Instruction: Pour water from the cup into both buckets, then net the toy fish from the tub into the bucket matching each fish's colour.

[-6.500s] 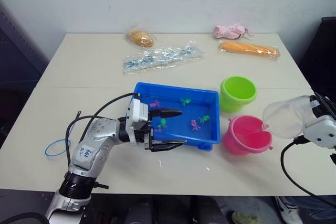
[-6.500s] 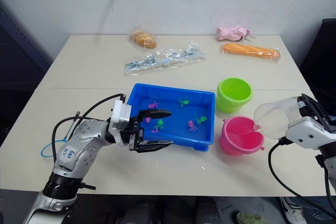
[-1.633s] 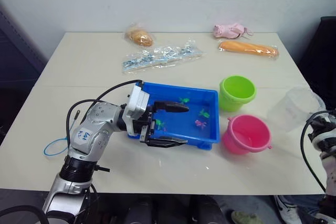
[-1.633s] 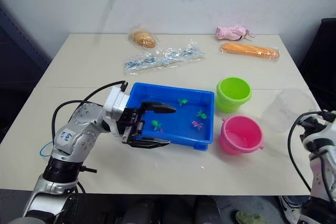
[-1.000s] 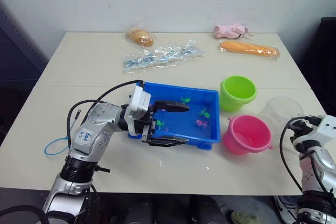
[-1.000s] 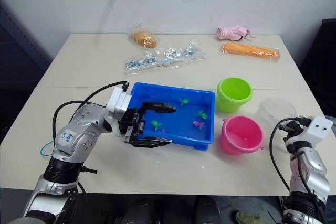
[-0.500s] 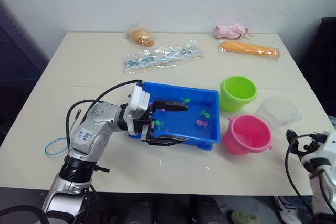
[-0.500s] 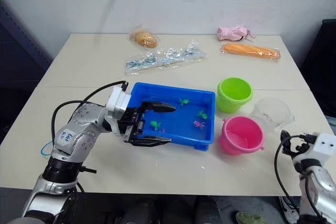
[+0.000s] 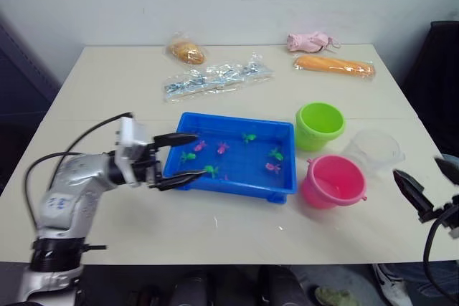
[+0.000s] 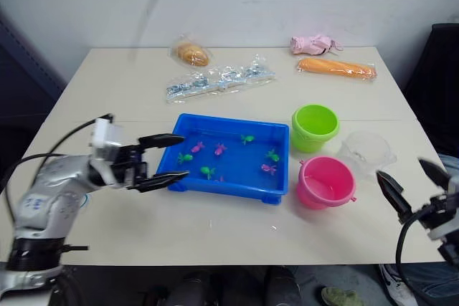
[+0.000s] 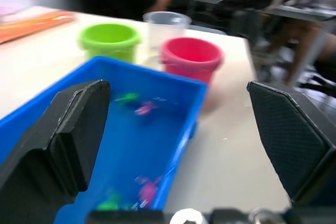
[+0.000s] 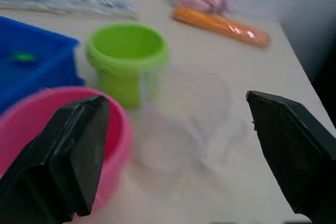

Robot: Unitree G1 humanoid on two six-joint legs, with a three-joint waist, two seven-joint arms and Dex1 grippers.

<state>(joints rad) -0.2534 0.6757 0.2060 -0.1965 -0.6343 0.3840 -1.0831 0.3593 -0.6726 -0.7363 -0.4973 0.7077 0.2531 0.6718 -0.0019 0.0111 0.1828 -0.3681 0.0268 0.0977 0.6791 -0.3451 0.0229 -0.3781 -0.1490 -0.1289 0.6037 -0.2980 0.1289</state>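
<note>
Right fingers [image 10: 410,185] spread wide, empty; clear plastic cup [image 10: 367,151] stands upright on the desk [image 10: 107,91] just ahead of them. Left fingers [image 9: 177,158] gape apart at the blue rectangular tub's [image 9: 237,188] near-left rim.

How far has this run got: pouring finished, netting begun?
Pouring looks finished: the cup stands upright on the table beside the pink bucket and green bucket, and the right claw is open, clear of it. Netting isn't begun: fish lie in the tub, and the left claw is open and empty at its edge.
</note>
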